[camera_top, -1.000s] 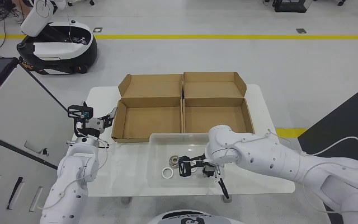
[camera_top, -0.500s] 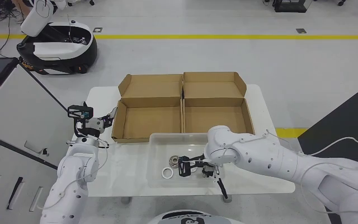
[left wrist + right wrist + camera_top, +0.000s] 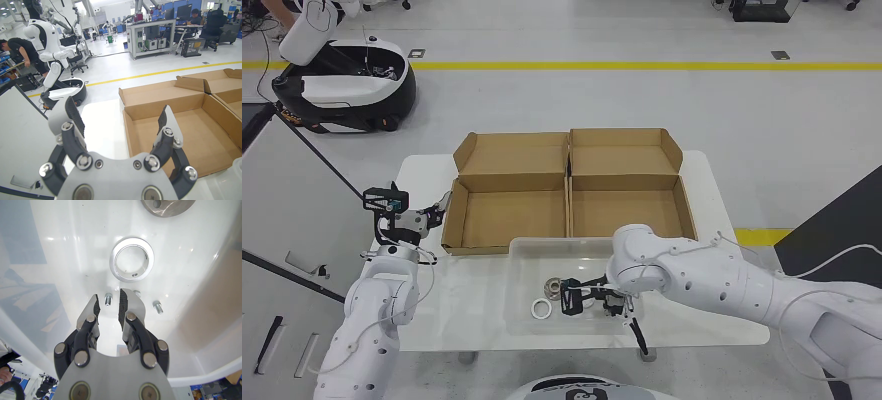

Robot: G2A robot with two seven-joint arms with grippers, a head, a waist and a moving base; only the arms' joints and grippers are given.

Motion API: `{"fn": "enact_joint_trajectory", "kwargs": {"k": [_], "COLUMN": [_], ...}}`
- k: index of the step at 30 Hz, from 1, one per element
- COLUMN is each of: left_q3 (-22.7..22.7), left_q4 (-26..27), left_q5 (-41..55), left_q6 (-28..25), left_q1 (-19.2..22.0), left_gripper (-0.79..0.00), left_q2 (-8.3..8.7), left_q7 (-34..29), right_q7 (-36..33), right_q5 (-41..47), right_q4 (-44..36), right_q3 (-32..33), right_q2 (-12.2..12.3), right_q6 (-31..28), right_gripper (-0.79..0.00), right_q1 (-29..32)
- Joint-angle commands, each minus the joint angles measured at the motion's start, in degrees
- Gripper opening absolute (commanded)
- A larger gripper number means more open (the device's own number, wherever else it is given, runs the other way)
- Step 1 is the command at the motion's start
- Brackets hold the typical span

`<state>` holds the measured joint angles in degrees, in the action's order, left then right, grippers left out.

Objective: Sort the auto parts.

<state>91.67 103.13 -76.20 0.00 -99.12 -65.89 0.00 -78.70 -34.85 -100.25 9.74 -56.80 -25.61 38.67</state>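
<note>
Steel, small and smooth: the socket-head bolt [image 3: 107,299] lies flat on the glossy floor of the clear plastic bin [image 3: 532,245], which stands on the worktop [image 3: 712,190] just in front of two open cardboard boxes [image 3: 507,215]. It should be light and stiff, with nothing fragile about it, but it is round and sits on slick plastic, so I would expect it to roll or skate if nudged from one side only.

Its long axis runs in line with the right gripper [image 3: 108,296], one end toward the shaft collar [image 3: 131,259], the other back toward the wrist. Which end carries the head I cannot tell with confidence. The right fingers [image 3: 122,306] are narrowly spread with the bolt between them, one on each side of it, and seem not to touch it yet. That suits the part: closing across the shank, near its middle, both ribbed pads meeting it together, looks the safest hold.

Close by in the bin lie a second bolt [image 3: 157,307], pointing aslant, a nut [image 3: 137,292] half hidden behind one finger, and a metal flange [image 3: 166,207] beyond the collar.

The left gripper [image 3: 117,106] hangs over the worktop's edge beside the nearer box, its fingers wide apart and holding nothing.
</note>
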Motion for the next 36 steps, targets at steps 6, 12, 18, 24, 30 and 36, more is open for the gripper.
{"fn": "enact_joint_trajectory", "kwargs": {"k": [6, 12, 18, 24, 30, 36], "left_q3": [0.0, 0.0, 0.0, 0.0, 0.0, 0.0], "left_q4": [0.0, 0.0, 0.0, 0.0, 0.0, 0.0], "left_q5": [0.0, 0.0, 0.0, 0.0, 0.0, 0.0], "left_q6": [0.0, 0.0, 0.0, 0.0, 0.0, 0.0], "left_q1": [0.0, 0.0, 0.0, 0.0, 0.0, 0.0], "left_gripper": [0.0, 0.0, 0.0, 0.0, 0.0, 0.0], "left_q2": [0.0, 0.0, 0.0, 0.0, 0.0, 0.0], "left_q7": [0.0, 0.0, 0.0, 0.0, 0.0, 0.0], "right_q7": [-0.1, 0.07, -0.05, -0.05, 0.03, 0.77], "right_q5": [-0.03, 0.02, 0.0, 0.3, 1.4, 4.28], "right_q4": [-0.09, 0.25, 0.4, 0.24, -0.76, -2.52], "right_q3": [0.0, 0.0, 0.0, 0.0, 0.0, 0.0], "right_q2": [0.3, 0.39, 0.34, 0.26, 0.54, 1.49], "right_q6": [0.1, -0.07, 0.05, 0.05, -0.03, -0.76], "right_gripper": [-0.539, -0.582, -0.785, -0.785, -0.785, -0.785], "right_q1": [0.16, 0.24, 0.25, 0.13, -0.56, -2.41]}}
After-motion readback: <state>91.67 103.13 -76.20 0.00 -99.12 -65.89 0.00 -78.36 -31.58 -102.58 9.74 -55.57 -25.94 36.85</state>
